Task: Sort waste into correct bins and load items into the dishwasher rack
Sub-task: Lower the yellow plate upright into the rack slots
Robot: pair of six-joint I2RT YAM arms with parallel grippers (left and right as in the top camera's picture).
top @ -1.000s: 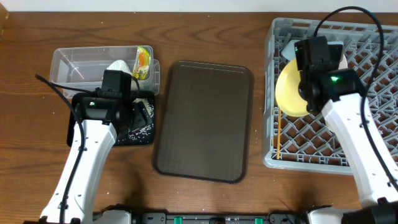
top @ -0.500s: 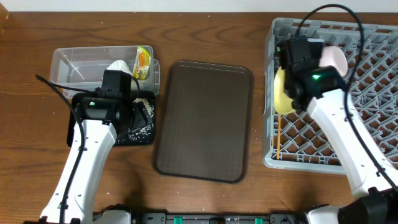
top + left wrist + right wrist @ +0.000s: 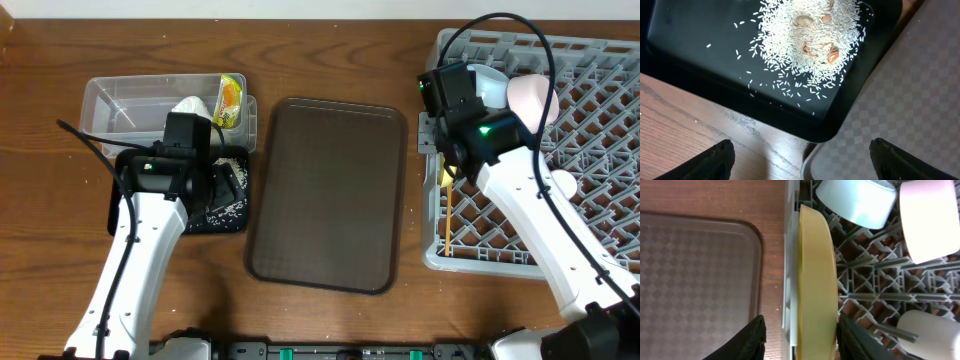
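- The right gripper (image 3: 801,340) hangs over the left edge of the grey dishwasher rack (image 3: 590,150); its jaws are partly open, one finger on each side of the yellow plate (image 3: 815,280); the finger on the brown-tray side is clear of the plate, while the other is right at its rim, and contact there cannot be told.
- The yellow plate stands on edge in the rack's outermost left row, just inside the rack wall.
- The light blue bowl (image 3: 857,200) and the white-pinkish bowl (image 3: 925,220) sit side by side in the rack beyond the plate; the small pale cup (image 3: 935,335) lies nearer the camera on the same side as the pinkish bowl.
- The chopsticks (image 3: 449,215) lie along the rack's left edge, near its front corner.
- The left gripper (image 3: 802,162) hovers above the near corner of the black tray (image 3: 685,40); its fingers are spread far apart and carry nothing.
- White rice scraps (image 3: 805,45) are heaped in the black tray with a few brownish bits on top; stray grains are scattered around the heap.
- The clear tub (image 3: 110,115) sits behind the black tray; the crumpled napkin (image 3: 190,106) and the yellow-orange wrapper (image 3: 230,100) lie at its right end.
- The dark brown tray (image 3: 328,195) lies on the wooden table (image 3: 60,250) between the bins and the rack; its corner is just beside the black tray.
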